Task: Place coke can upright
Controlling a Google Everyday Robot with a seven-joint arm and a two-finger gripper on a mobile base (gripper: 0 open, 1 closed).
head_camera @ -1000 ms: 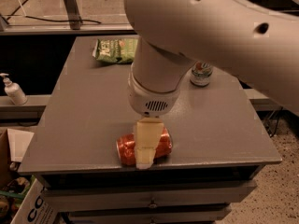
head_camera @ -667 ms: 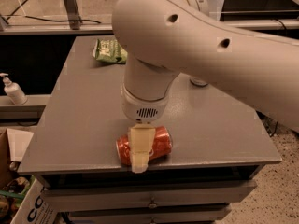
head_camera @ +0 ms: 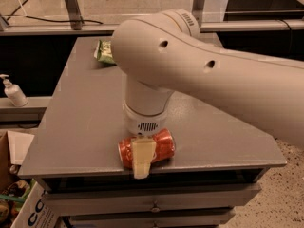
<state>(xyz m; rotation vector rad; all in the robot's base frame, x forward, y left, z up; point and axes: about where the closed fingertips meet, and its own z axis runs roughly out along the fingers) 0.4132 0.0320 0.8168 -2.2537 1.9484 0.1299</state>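
One coke can [head_camera: 160, 146] lies sideways at the surface's [head_camera: 85, 127] front edge, under the pincer [head_camera: 142, 156]; clamped or not, I cannot tell.

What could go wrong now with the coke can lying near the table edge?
The coke can lies on its side near the front edge of the table; a nudge from the gripper, right over it, could roll it off. The arm also hides the can's far side, so the grasp is hard to check.
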